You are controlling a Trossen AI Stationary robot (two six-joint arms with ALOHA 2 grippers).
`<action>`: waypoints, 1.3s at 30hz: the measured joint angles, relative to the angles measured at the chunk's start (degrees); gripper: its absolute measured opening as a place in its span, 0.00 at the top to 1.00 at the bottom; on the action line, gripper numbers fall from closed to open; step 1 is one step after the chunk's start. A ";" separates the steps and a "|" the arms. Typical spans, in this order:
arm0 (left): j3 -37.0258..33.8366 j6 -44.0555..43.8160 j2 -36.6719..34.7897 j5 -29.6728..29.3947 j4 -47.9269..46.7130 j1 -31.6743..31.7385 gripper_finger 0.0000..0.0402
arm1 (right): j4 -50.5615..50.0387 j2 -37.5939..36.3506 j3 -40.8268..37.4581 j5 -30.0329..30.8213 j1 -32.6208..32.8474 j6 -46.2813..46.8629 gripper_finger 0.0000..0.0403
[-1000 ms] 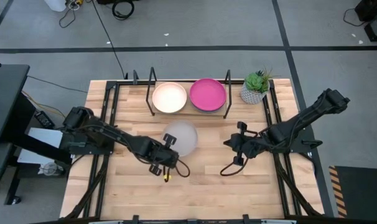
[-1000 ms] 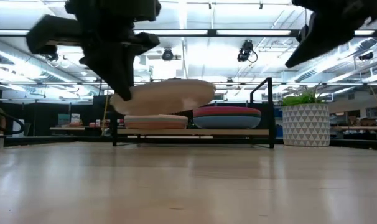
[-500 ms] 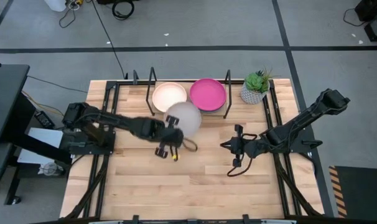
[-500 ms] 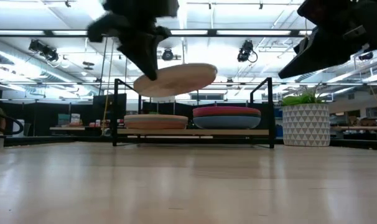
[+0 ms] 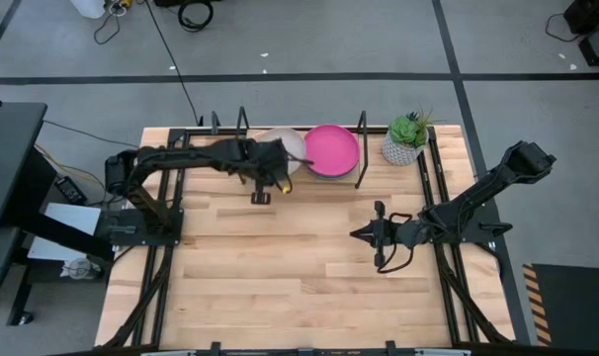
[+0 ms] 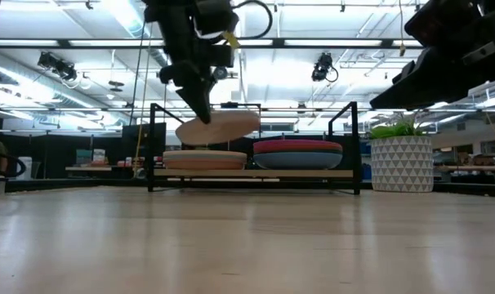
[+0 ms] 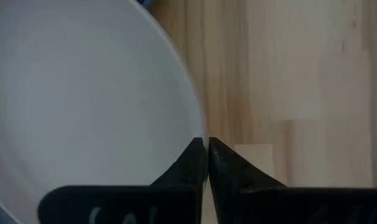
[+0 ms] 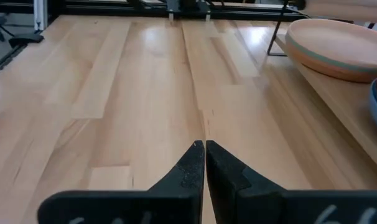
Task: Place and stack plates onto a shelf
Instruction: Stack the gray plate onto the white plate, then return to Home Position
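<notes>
My left gripper [image 5: 273, 166] is shut on the grey plate [image 5: 287, 146] and holds it in the air over the shelf's left stack [image 6: 205, 159], whose top plate is cream-peach. The right stack [image 6: 298, 153] has the magenta plate [image 5: 330, 149] on top, and both stacks rest on the shelf board [image 6: 256, 173]. In the left wrist view the grey plate [image 7: 89, 93] fills about the left half of the picture. My right gripper [image 5: 357, 233] hovers shut over the table's right half, touching nothing. My left gripper pinches the grey plate's rim [image 7: 198, 132] between its two fingers, on the plate's near-left edge [image 6: 197, 129]. The fingers [image 6: 200, 110] come down at it from above, slanting toward the far edge. The plate is lifted clear and tilted, its right side higher.
A small potted plant [image 5: 406, 138] stands right of the shelf at the table's far right. Black wire uprights [image 6: 153, 147] close both shelf ends. The wooden tabletop [image 8: 145, 81] in front of the shelf is bare. A black frame runs along the table's sides.
My left gripper has carried the grey plate from over the middle of the table toward the far edge, rising on the way, to a place above the shelf's left stack. The plate has stayed in the hold, slightly tilted.
</notes>
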 joint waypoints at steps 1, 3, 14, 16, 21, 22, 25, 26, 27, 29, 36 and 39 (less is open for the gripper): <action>-0.11 0.17 0.15 1.15 0.44 1.07 0.96 | 0.03 0.00 0.00 -0.03 0.15 0.00 0.94; -0.34 0.56 0.44 2.33 1.35 2.63 0.96 | 0.30 0.00 0.00 -0.04 0.39 0.00 0.94; -0.39 -1.22 1.48 4.38 1.86 5.63 0.82 | 0.93 0.02 0.00 -0.20 0.67 0.24 0.94; -0.39 -1.38 1.48 4.38 2.34 5.53 0.77 | 1.05 0.02 0.00 -0.44 0.67 0.20 0.94; -0.39 -1.43 1.50 4.06 2.37 5.58 0.71 | 1.25 0.02 0.00 -0.57 0.67 0.19 0.94; -0.39 -1.49 1.49 3.84 2.38 5.58 0.71 | 1.21 0.02 0.00 -0.57 0.67 0.17 0.94; -0.39 -1.61 1.48 3.79 2.36 5.51 0.70 | 1.14 0.02 0.00 -0.59 0.67 0.14 0.94; -0.39 -1.94 1.48 3.77 2.24 5.27 0.70 | 1.11 0.02 0.00 -0.61 0.67 0.15 0.94; -0.39 -2.32 1.48 3.79 1.98 5.08 0.70 | 1.05 0.02 0.00 -0.85 0.67 0.15 0.94; -0.41 -2.49 1.00 4.23 0.36 4.31 0.70 | 0.61 0.02 0.00 -1.60 0.90 0.06 0.94; -0.39 -3.02 -5.82 12.22 2.48 1.87 0.74 | 0.05 -4.55 -0.79 1.84 3.57 -3.72 0.98; -0.37 -3.54 -9.26 14.70 3.13 1.62 0.77 | 0.41 -7.65 -2.77 1.82 3.57 -3.97 0.98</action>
